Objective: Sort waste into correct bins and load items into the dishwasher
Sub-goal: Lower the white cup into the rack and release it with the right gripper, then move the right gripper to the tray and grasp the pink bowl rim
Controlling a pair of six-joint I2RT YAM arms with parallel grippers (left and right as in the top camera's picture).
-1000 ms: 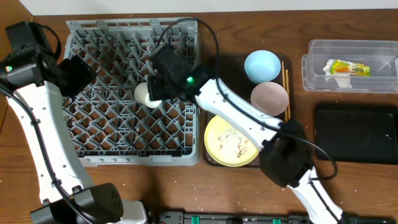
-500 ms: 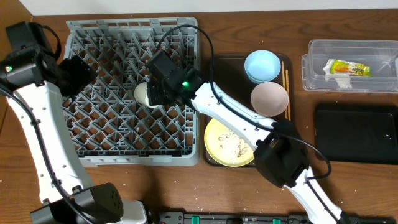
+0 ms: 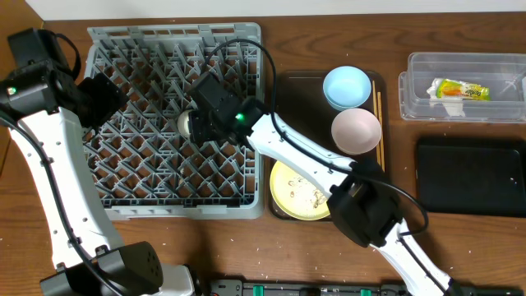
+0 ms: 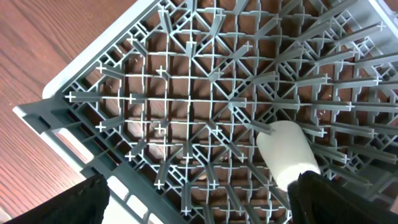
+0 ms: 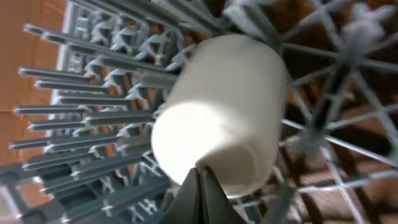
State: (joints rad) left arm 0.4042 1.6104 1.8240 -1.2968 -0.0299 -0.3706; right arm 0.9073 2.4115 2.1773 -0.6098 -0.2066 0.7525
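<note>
Cup [image 5: 217,112] lying on its side among rack [image 3: 140,189] pegs, long axis pointing away from right jaws, clenched at its near end (possibly pinching the rim); left jaws spread, farther off

Wooden table [image 3: 214,247]: grey dish rack [image 3: 173,34] at left, brown tray [image 3: 283,82] mid-table, clear tub [image 3: 460,111] far right, black bin [image 3: 468,177] near right.

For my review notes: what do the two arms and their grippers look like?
The left arm and right arm have white links, bulky black joints, a green light each and black cables. The left gripper and right gripper have dark fingers.
</note>
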